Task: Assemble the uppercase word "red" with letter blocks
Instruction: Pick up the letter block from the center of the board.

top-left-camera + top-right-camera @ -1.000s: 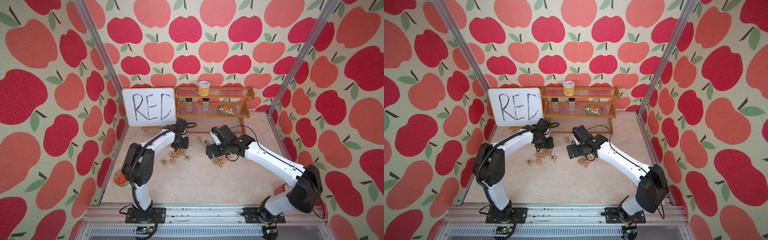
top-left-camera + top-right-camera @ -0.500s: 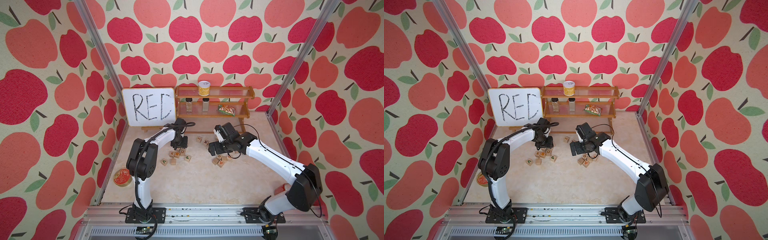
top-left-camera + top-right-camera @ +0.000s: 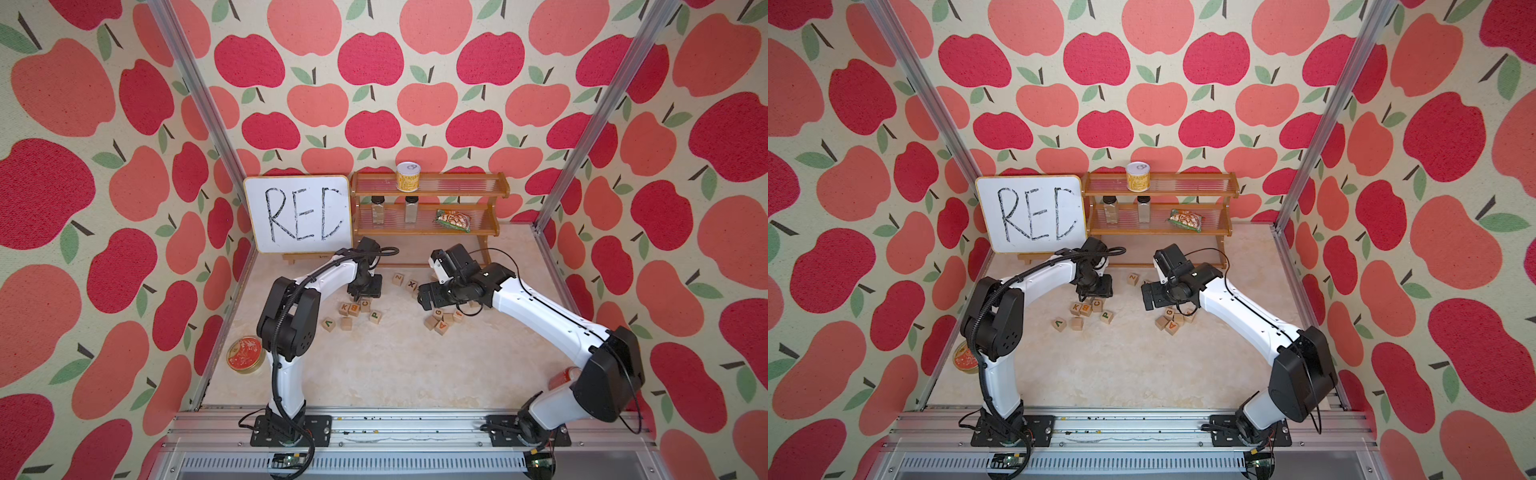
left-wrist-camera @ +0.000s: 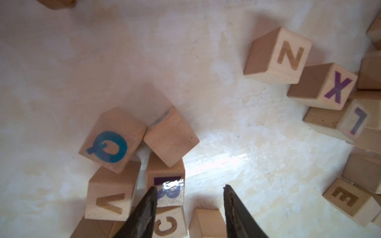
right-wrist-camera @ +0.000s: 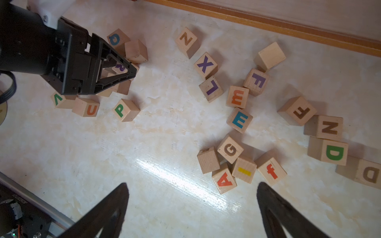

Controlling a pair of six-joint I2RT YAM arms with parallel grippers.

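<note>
Moved little at the R block (image 4: pixel 167 189), left cluster on the bench (image 3: pixel 395 374): my left fingers (image 4: pixel 144 212) hover over it half apart, clamping nothing. I'd centre them astride R, clear of Q block (image 4: pixel 111 142) and C block (image 4: pixel 167 224), then drop. E block (image 5: pixel 239 120) and D block (image 5: pixel 335 152) lie right, near my wide-apart, empty right fingers (image 5: pixel 111 202). Since earlier my left elbow (image 3: pixel 286 320) swung right, uncovering the red tin (image 3: pixel 246 355).
</note>
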